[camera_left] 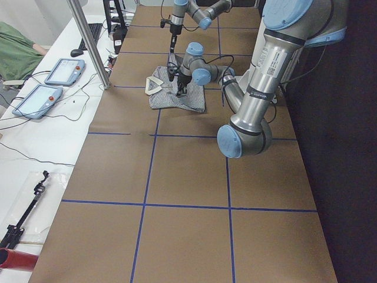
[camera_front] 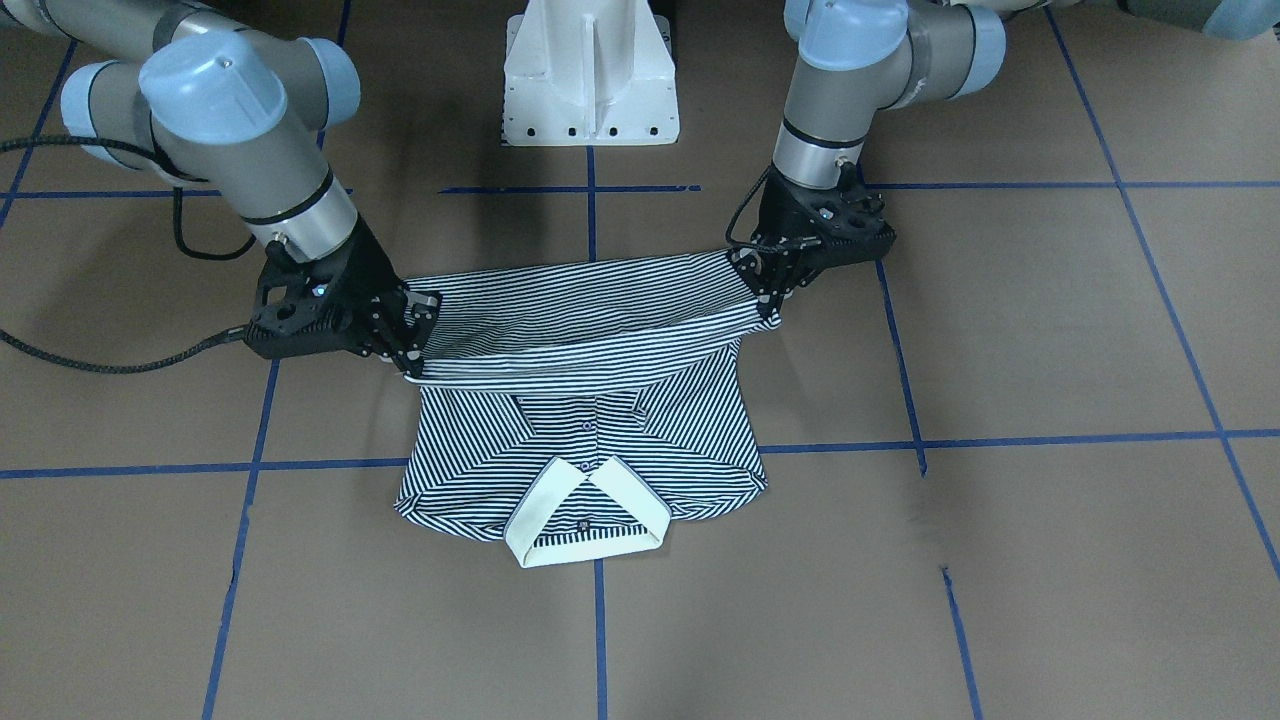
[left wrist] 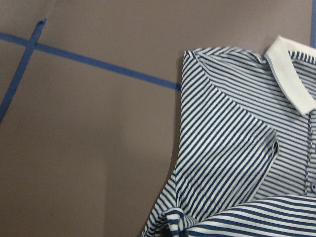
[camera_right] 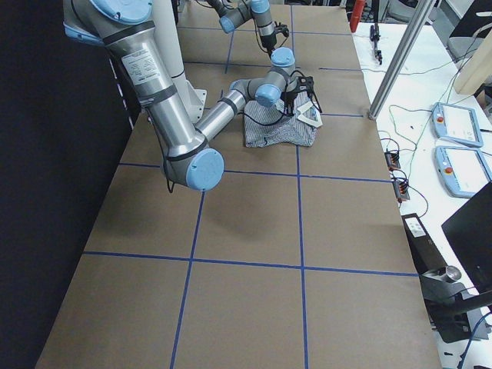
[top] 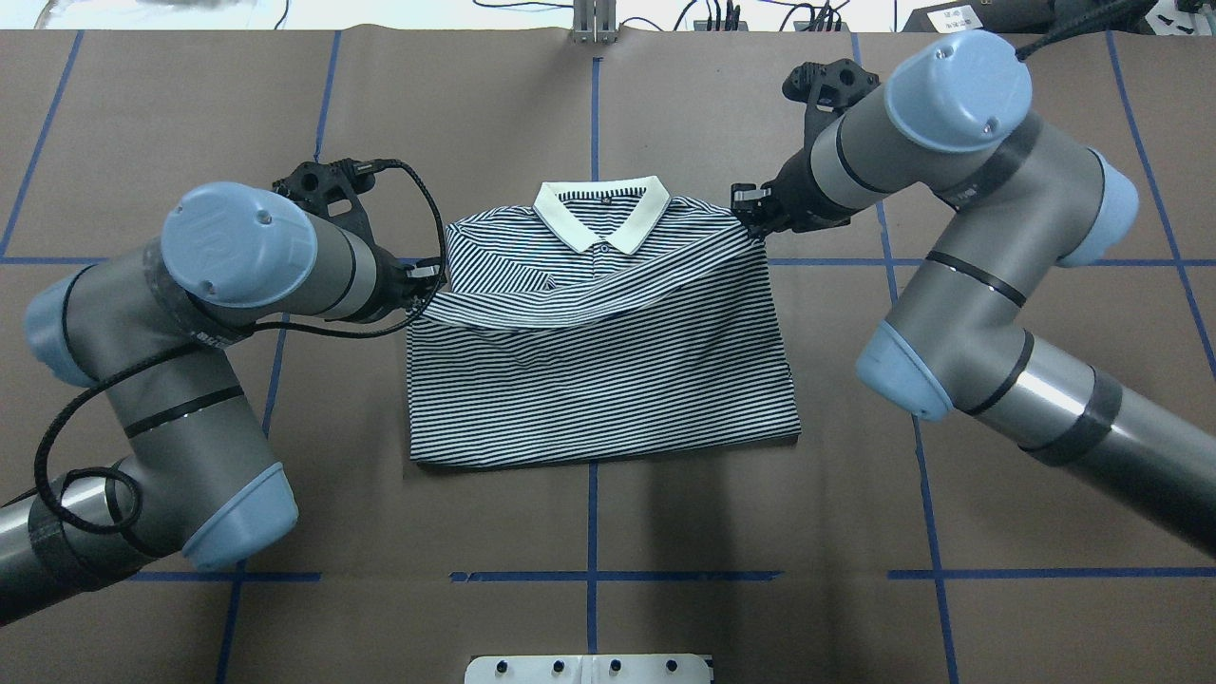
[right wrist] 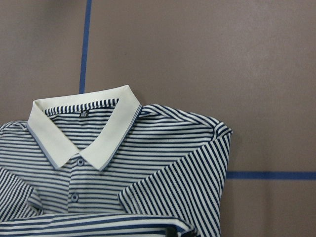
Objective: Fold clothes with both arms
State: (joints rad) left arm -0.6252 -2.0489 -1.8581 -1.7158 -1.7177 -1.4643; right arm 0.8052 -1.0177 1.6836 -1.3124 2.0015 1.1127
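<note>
Polo shirt (camera_front: pixel 470 455), hem (camera_front: pixel 600 355) pinched by left gripper (camera_front: pixel 775 288), right gripper (camera_front: pixel 408 345)

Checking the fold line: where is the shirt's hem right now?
In the overhead view the hem spans the shirt's chest just below the collar, held by the left claw at its left end and the right claw at its right end.

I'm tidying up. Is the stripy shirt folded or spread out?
Half folded: the shirt has sleeves tucked in; left gripper and right gripper hold its hem doubled toward the collar.
</note>
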